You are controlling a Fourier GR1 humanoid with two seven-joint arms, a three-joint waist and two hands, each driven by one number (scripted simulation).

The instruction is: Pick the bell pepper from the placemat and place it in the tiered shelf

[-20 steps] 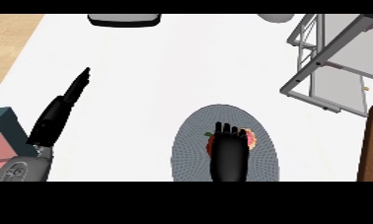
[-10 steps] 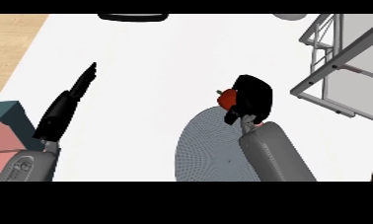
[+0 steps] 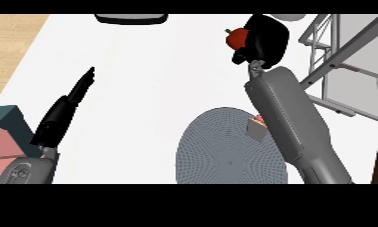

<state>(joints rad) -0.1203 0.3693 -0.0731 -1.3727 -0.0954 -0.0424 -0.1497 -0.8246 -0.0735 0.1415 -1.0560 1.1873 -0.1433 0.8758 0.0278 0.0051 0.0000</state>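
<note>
Since a moment ago my right hand [image 3: 264,43] has carried the bell pepper [image 3: 238,37] off the placemat [image 3: 229,153], up toward the tiered shelf [image 3: 332,61]. Fingers curl round its side; it seems light, stiff-skinned, smooth, best held round the body. My left hand [image 3: 65,108] rests open over the desk [image 3: 162,76].

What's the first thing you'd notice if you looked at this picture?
The red bell pepper pops out first, held near the top of the view by the right hand, whose black fingers curl round it. Just right of it stands the grey tiered shelf at the counter's edge. Below lies the round grey placemat, and the left hand rests open at the left.
</note>
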